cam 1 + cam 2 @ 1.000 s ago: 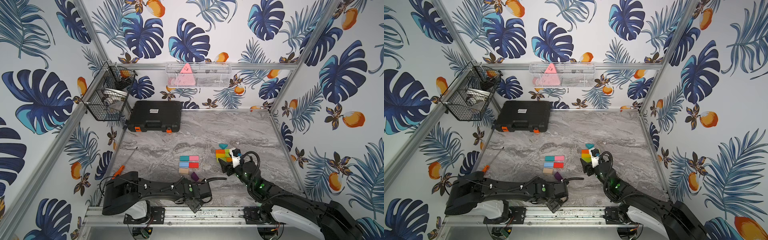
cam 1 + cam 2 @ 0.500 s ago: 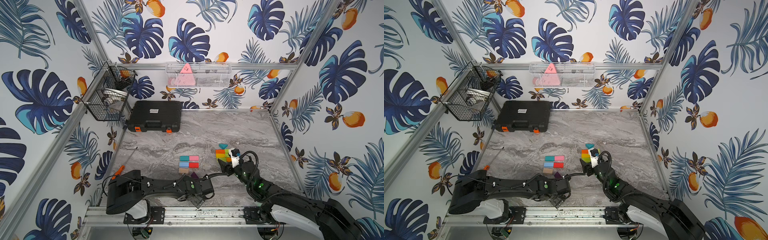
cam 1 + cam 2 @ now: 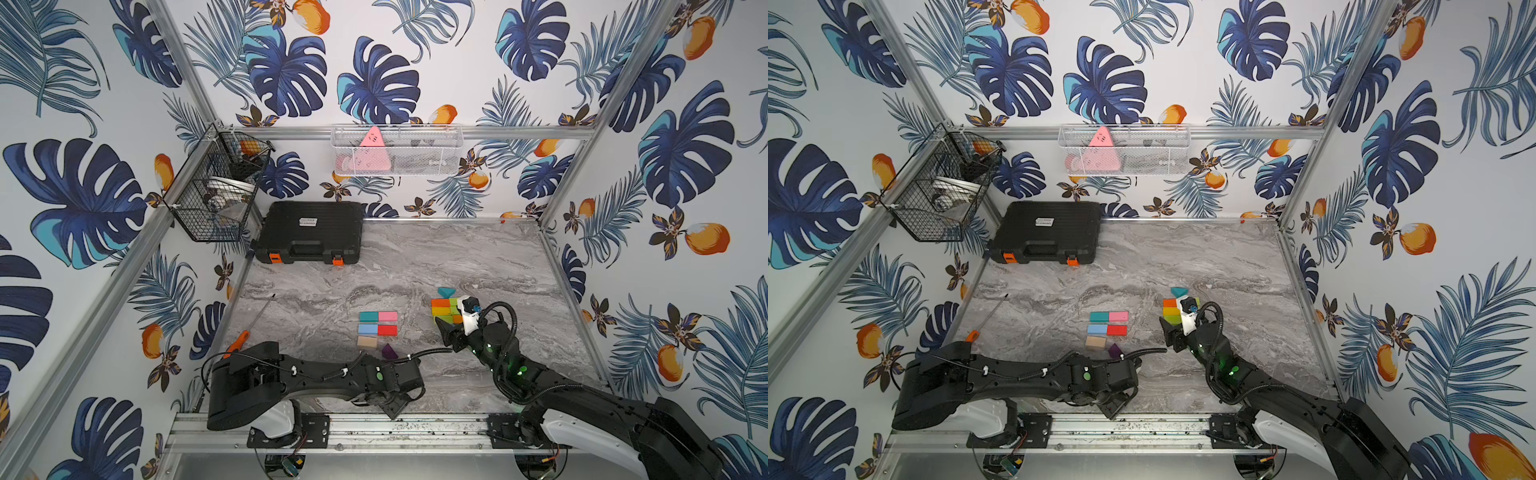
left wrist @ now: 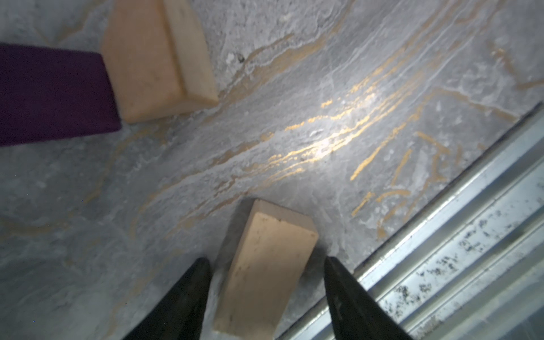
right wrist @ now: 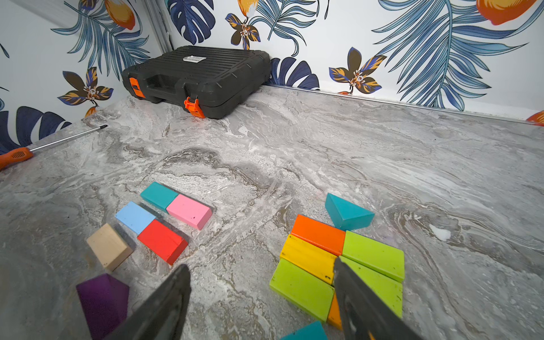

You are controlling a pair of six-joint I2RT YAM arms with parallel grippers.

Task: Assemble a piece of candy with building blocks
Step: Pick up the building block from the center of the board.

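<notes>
I see leafy wallpaper all round in here. The floor is grey marble, black case at the back.

Grey marble tabletop carries building blocks, screwdriver, black case

Centre group, we see flat painted pairs touching: teal wooden rectangle with pink rectangle, light-blue rectangle with red rectangle | plain wood block and purple triangle near them | second group, well apart: orange rectangle, yellow rectangle and green rectangles packed edge to edge, teal triangle just beside the orange | we log a plain wood rectangle lying flat near the metal rail
</notes>
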